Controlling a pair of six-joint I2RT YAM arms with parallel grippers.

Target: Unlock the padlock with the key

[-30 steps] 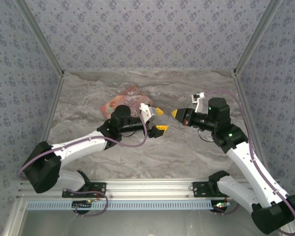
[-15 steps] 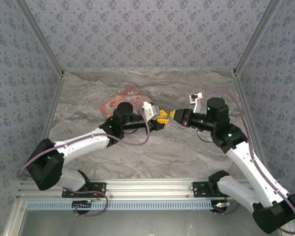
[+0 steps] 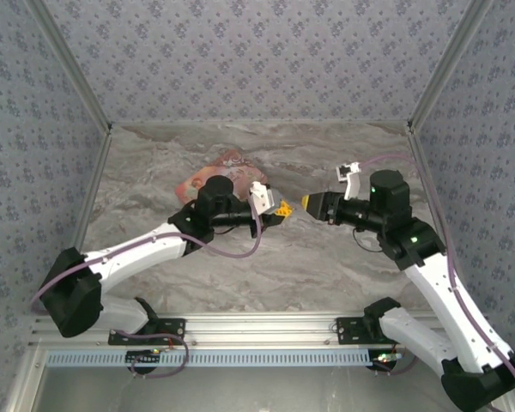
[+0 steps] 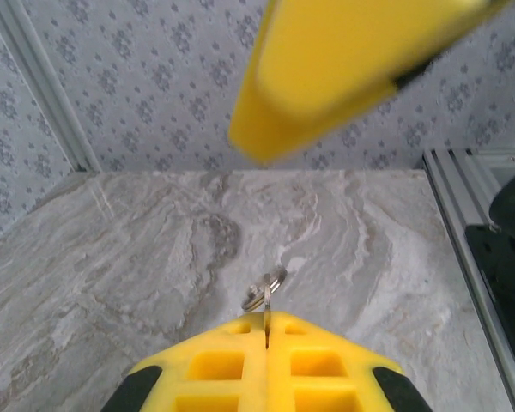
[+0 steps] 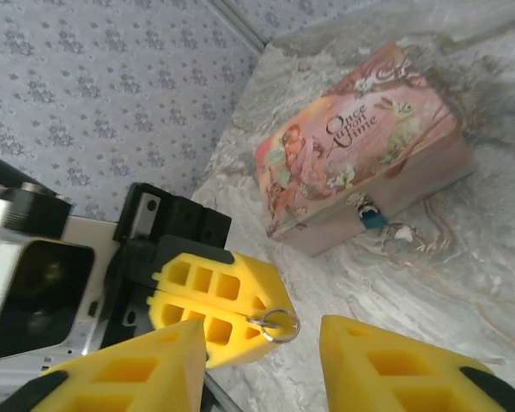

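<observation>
marble table (image 3: 326, 257), left gripper (image 3: 283, 209) pinching key (image 4: 269, 296), right gripper (image 3: 306, 202) parted, right wrist view catches padlock (image 5: 373, 215)

pink illustrated box (image 5: 360, 163) on marble table (image 3: 326, 266)

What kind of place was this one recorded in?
Likely a small lab test booth rather than a home: wallpapered panels close in a marble-look table on three sides, and an aluminium rail runs along its near edge.
</observation>
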